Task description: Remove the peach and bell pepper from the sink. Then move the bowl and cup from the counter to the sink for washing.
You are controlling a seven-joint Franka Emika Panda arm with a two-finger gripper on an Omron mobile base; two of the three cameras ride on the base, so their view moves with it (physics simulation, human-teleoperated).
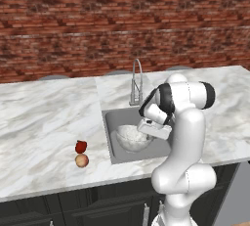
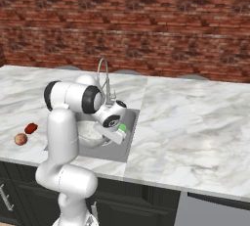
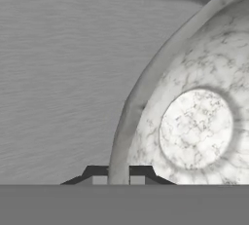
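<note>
Now bowl [image 3: 194,121] rim between pincer [image 3: 118,176] fingertips.

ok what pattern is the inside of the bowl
Mottled white with fine grey veins, like marble. The bowl shows it best in the hand view.

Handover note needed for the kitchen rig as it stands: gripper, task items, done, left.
Gripper: shut on the bowl rim, down in the sink.
Bowl: inside the sink, held by its rim, not released.
Cup: a bit of green shows at the sink beside the wrist; cannot tell if it is standing in the basin.
Peach and bell pepper: on the counter left of the sink, pepper just behind the peach.
Done: both fruits out; bowl brought into the sink.
Left: release the bowl, retract, confirm the cup is in the sink.
</note>
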